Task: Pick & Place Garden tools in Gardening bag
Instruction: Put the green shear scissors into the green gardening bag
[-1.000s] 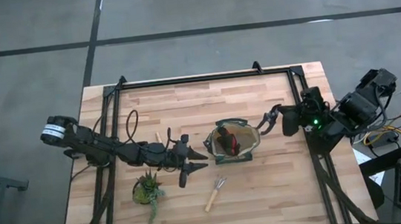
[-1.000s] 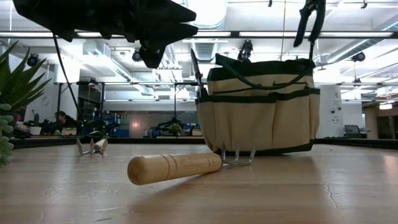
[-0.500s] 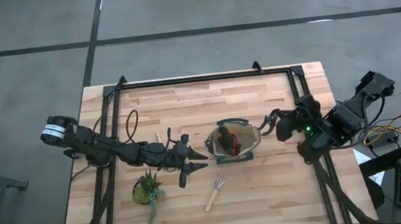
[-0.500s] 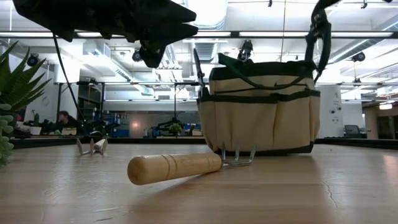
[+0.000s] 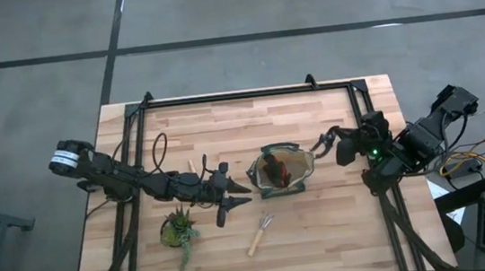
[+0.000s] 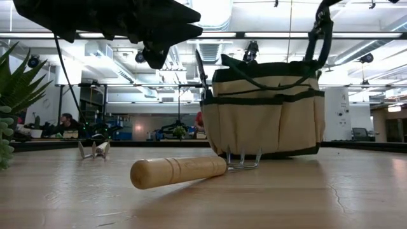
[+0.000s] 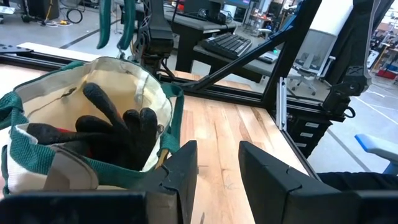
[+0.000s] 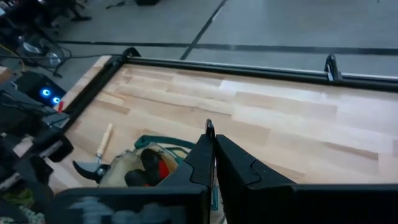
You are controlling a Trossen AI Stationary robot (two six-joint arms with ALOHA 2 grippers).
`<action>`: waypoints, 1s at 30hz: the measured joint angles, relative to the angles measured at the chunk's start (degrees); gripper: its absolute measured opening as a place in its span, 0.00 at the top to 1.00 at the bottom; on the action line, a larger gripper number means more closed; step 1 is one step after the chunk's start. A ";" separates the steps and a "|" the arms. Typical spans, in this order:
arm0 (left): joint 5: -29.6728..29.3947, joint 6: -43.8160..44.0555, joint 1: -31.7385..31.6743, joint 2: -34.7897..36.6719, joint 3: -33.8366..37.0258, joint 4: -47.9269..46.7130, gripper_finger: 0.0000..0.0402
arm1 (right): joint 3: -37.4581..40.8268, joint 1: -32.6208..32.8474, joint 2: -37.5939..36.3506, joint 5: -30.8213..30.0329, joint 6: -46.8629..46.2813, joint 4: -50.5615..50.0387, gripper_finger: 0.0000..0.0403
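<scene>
The olive-and-tan gardening bag (image 5: pixel 280 169) stands on its base mid-table, also in the low view (image 6: pixel 264 111). Inside it lies the red-and-black glove (image 7: pixel 118 130), its dark fingers sticking up (image 6: pixel 200 71). One wooden-handled pronged tool (image 5: pixel 260 234) lies flat in front of the bag. The other (image 5: pixel 190 166) lies behind my left arm. My left gripper (image 5: pixel 235 197) is open and empty just left of the bag; its wrist view (image 7: pixel 214 168) looks into the bag. My right gripper (image 5: pixel 341 131) is shut on a pruner. My right gripper pinches the pruner between its two shut fingers (image 8: pixel 202 155). The fingers come from the table's right, above the bag's right rim. The pruner hangs by the top of the bag, whose base stays on the table.
A small green potted succulent (image 5: pixel 178 228) stands near the front, left of the loose pronged tool. A dark metal frame (image 5: pixel 247 94) runs along the table's far and side edges. Bare wood lies to the right front of the bag.
My right gripper, shut on the pruner, has swung a little toward the table's near edge and back. The pruner has moved with it, and the bag has rocked slightly on its base. My left arm has kept still.
</scene>
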State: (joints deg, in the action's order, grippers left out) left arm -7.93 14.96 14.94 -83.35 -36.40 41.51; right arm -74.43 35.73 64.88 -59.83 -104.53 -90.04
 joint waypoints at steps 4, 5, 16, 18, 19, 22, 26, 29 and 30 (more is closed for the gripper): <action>-0.06 -0.24 0.00 0.00 0.00 -0.01 0.70 | -0.61 -0.34 0.00 -0.74 1.18 -0.01 0.98; -0.06 -0.24 0.00 0.00 0.00 -0.02 0.70 | -0.60 -0.50 0.00 -0.76 1.19 0.02 0.98; -0.07 -0.24 0.00 0.00 0.00 -0.03 0.70 | 0.02 -4.79 0.48 -0.28 3.79 0.02 0.98; -0.09 -0.24 0.00 0.00 0.00 -0.03 0.70 | 0.02 -5.50 0.48 -0.07 4.35 0.02 0.98; -0.09 -0.22 0.00 0.00 0.00 -0.03 0.70 | 0.02 -5.67 0.48 0.12 4.45 0.03 0.98; -0.09 -0.22 0.06 0.00 0.00 -0.01 0.70 | 0.03 -5.76 1.27 1.13 4.26 -0.05 0.98; -0.09 -0.22 0.07 0.00 0.00 0.03 0.70 | 0.09 -5.75 3.76 2.49 3.70 0.17 0.98; -0.09 -0.21 0.09 0.00 0.00 0.03 0.70 | 0.09 -5.79 5.30 2.69 3.44 0.19 0.98; -0.09 -0.20 0.09 0.00 0.00 0.03 0.70 | 0.09 -5.79 5.66 2.80 3.10 0.22 0.98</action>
State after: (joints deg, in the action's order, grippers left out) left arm -8.01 14.76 15.03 -83.35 -36.40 41.54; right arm -74.35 29.93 70.54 -57.04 -101.43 -89.82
